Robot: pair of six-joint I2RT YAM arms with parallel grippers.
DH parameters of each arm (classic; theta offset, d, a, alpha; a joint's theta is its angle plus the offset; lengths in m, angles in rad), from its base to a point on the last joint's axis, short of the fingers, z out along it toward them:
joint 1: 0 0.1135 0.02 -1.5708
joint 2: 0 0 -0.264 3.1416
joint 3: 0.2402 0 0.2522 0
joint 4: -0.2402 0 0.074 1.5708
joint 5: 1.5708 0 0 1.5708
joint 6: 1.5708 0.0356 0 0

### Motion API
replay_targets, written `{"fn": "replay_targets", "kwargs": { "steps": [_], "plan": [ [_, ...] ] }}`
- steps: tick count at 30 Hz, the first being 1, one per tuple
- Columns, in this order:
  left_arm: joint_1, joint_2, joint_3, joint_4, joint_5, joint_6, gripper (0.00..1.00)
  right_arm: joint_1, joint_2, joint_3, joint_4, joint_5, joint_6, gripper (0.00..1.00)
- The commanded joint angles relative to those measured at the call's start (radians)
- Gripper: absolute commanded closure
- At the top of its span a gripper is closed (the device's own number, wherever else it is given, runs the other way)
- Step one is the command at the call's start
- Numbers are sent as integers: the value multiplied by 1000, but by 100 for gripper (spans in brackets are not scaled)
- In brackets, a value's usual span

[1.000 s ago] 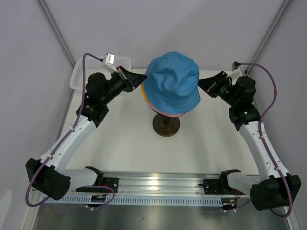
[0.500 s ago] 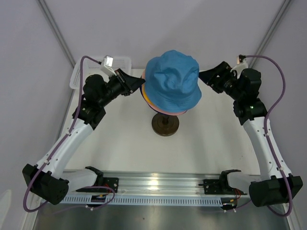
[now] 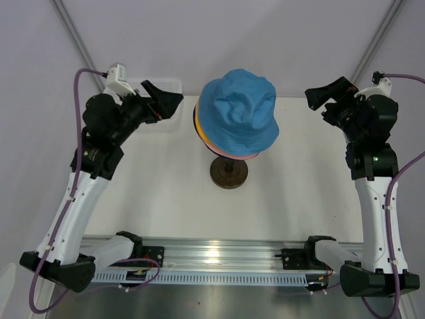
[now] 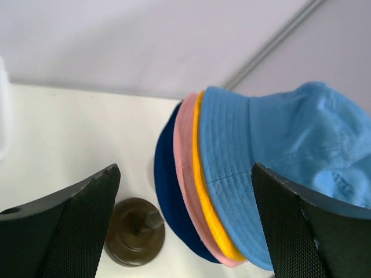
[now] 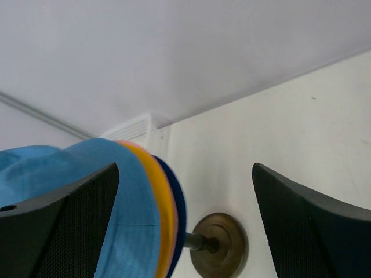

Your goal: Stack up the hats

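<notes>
- Flanking the stack, your left gripper (image 3: 169, 103) and right gripper (image 3: 316, 104) stand wide open and hold nothing, 1 on either side and each clear of the brims.
- All 4 hats sit nested on the dark stand (image 3: 230, 173) at the middle of the table (image 3: 166, 193). The light blue hat (image 3: 238, 109) is on top, and the yellow-orange hat (image 4: 200, 168), pink hat (image 4: 184, 168) and dark blue hat (image 4: 167, 185) show beneath it only as brim edges.
- Judging from this, the stacking looks all but finished, and the step in hand is backing away from a released pile.
- To do it well, keep both jaws spread and draw each arm outward, away from the brims, not down or across. That way no finger snags fabric and drags the pile askew.
- Move both sides evenly, because the stand's foot looks small and a tug on 1 side could tip it.
- Mind the white mesh basket (image 3: 174, 84) just behind the left gripper at the table's far left.
- Check from above before parking. The lower brims peep out at the left and near edges, so the top hat may sit slightly off-centre.
</notes>
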Motion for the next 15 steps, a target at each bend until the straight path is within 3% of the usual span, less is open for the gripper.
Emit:
{"fn": "replay_targets", "kwargs": {
  "steps": [1, 7, 15],
  "plan": [
    [21, -71, 98, -81, -76, 119, 3, -28, 8, 9, -124, 107, -45, 0],
    [21, -108, 95, -165, -98, 197, 0, -32, 17, -76, -112, -33, -103, 1],
    [25, -140, -71, -354, -348, 271, 0, -32, -84, -264, -123, 225, -129, 1]
  ]
}}
